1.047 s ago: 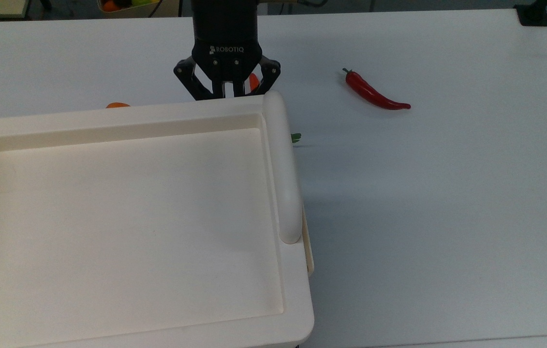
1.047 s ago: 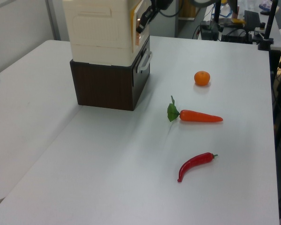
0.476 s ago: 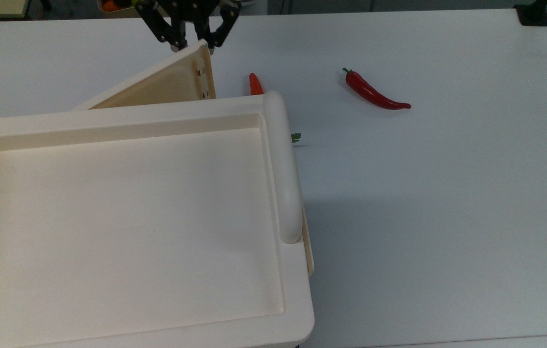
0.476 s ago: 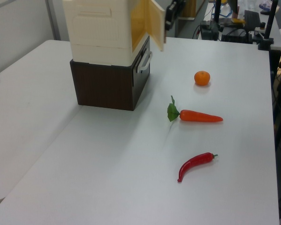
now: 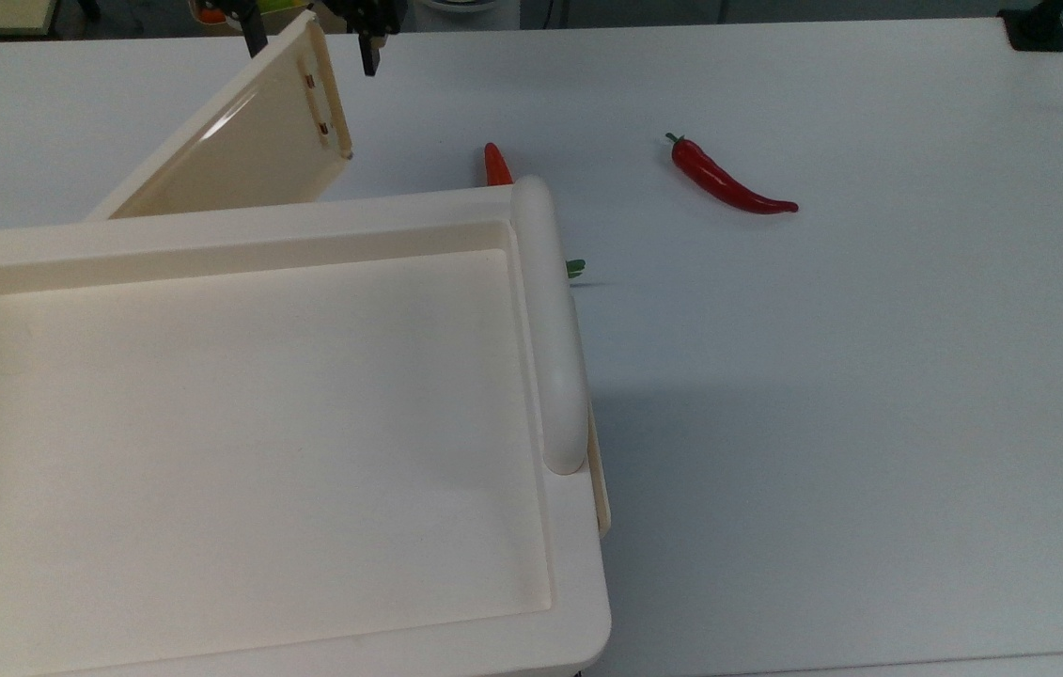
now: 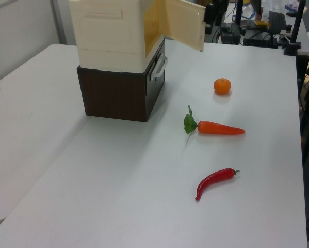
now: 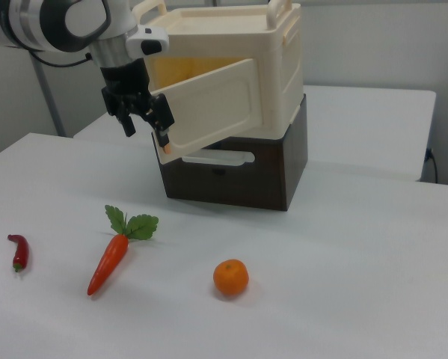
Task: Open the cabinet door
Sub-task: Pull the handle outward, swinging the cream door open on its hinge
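Gripper (image 5: 310, 38) fingers spread apart straddle the cabinet door's (image 5: 240, 150) free edge in the top view. Left view: door swung wide over the white table (image 6: 144, 181). Right view: grey wall (image 7: 373, 45) behind.

You will find the cabinet (image 7: 238, 82) stacked on a drawer unit (image 7: 235, 176), which stands on the tabletop (image 7: 343, 284). In the right view, the cabinet door (image 7: 209, 112) swings out toward the right view's left, away from the cabinet front, with the tool (image 7: 143, 112) at its free edge, fingers spread. Before the drawer unit in the right view lie, from the right view's left to right, a chili pepper (image 7: 19, 251), a carrot (image 7: 113, 256) and an orange (image 7: 231, 277), all well apart. In the top view, the bar handle (image 5: 550, 320) runs along the cabinet top's right edge.
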